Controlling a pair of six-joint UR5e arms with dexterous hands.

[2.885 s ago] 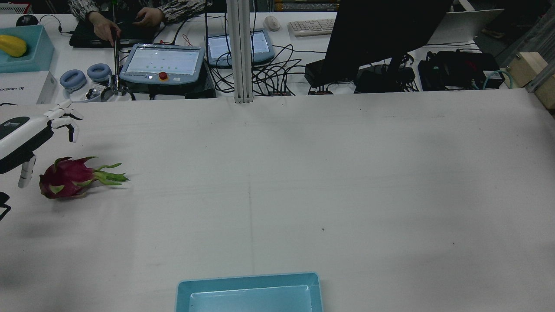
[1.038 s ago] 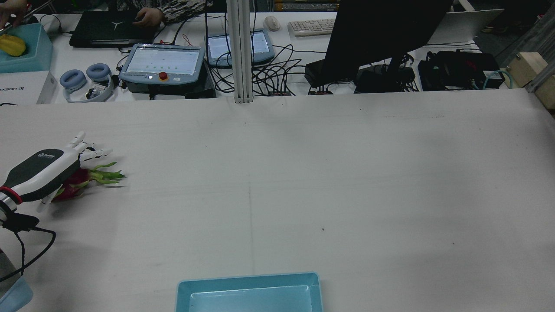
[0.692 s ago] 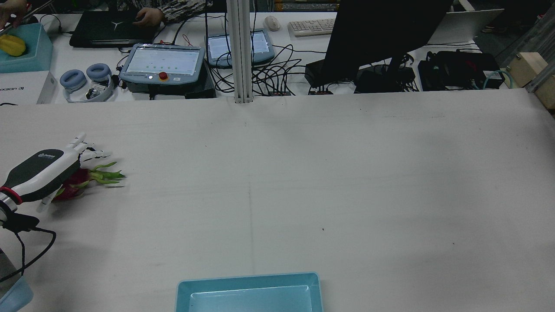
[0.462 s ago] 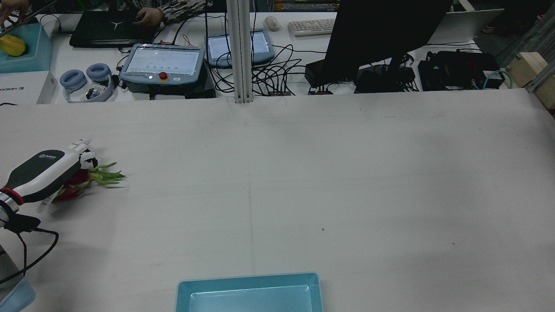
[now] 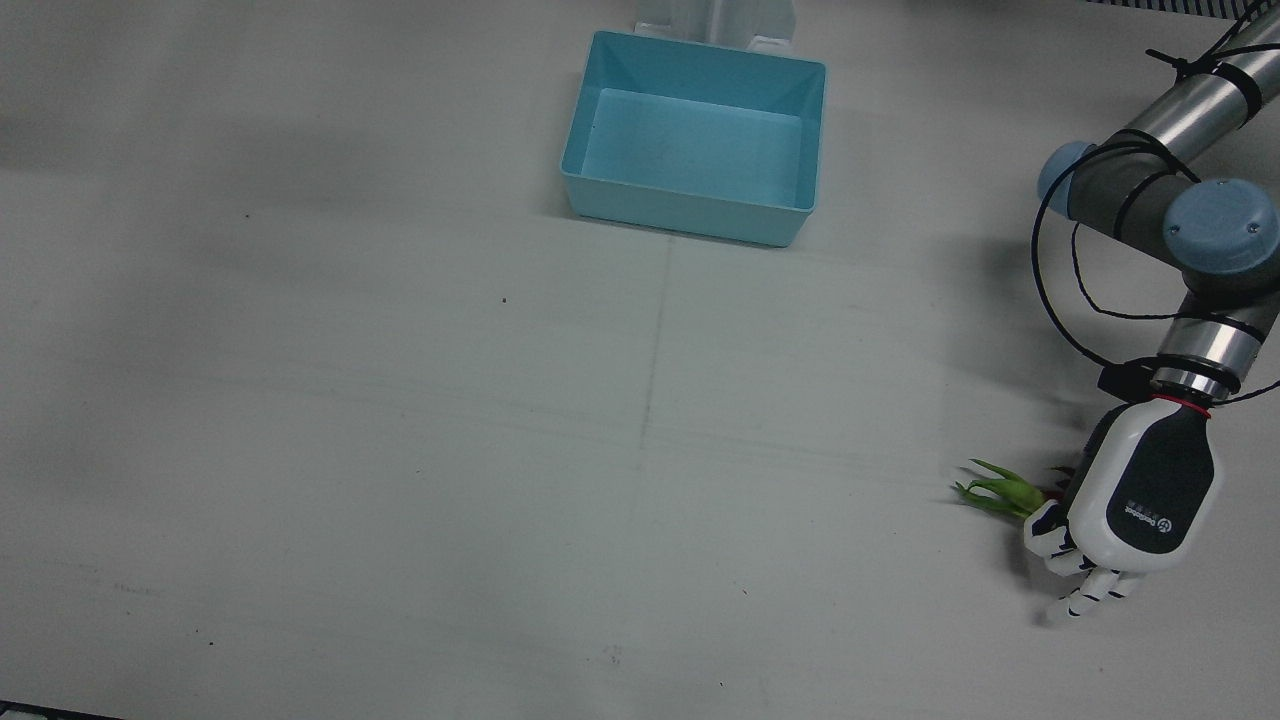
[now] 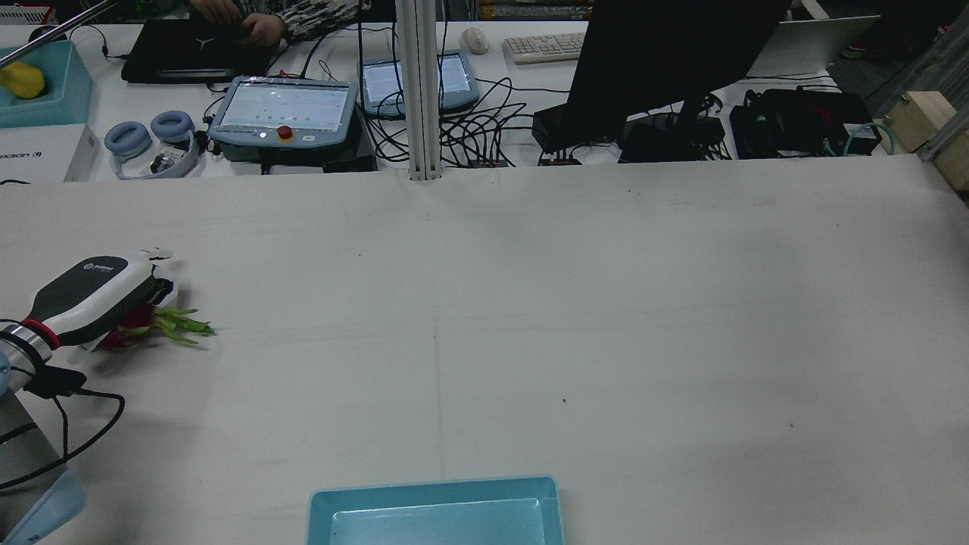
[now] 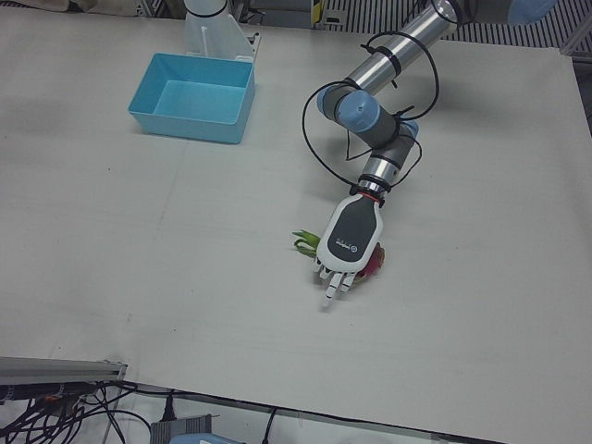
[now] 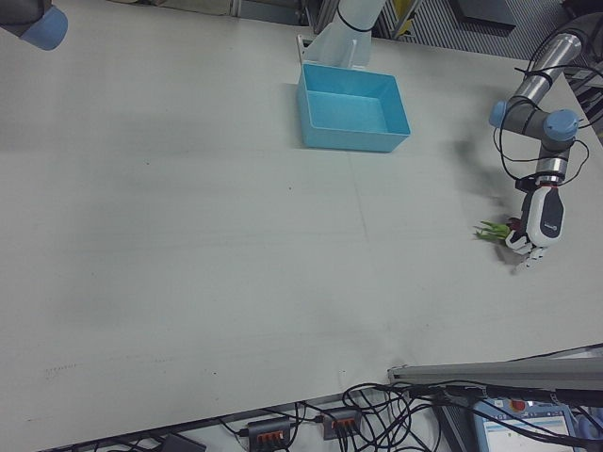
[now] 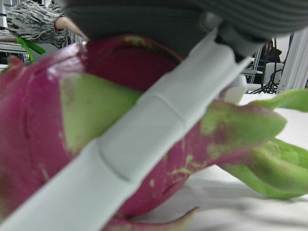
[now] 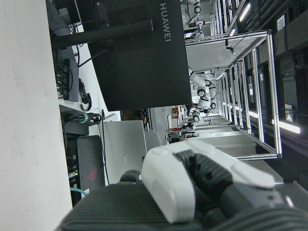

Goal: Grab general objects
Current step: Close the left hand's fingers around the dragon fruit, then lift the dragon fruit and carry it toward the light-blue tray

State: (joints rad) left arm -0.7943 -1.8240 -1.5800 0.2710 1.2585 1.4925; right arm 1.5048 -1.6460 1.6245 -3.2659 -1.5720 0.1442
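Closing my left hand (image 7: 350,242) over the one dragon fruit (image 7: 372,262), I am seeing a finger (image 9: 139,139) lying across its red skin; the fruit is lying under the palm near the table's (image 5: 400,450) left edge, its long axis running crosswise, green leaves (image 5: 995,492) pointing toward the centre; one blue bin (image 5: 693,205) is waiting at the rear edge; my right hand (image 10: 192,187) is parked aside, its fingers curled on nothing.

So the dragon fruit (image 7: 372,264) sits on the table (image 5: 400,450) way over on the robot's left side, leafy end (image 5: 995,493) pointing toward the middle. The left hand (image 5: 1135,510) is right on top of it. The bin (image 5: 692,135) is at the center, up against the robot's edge, well apart from both.
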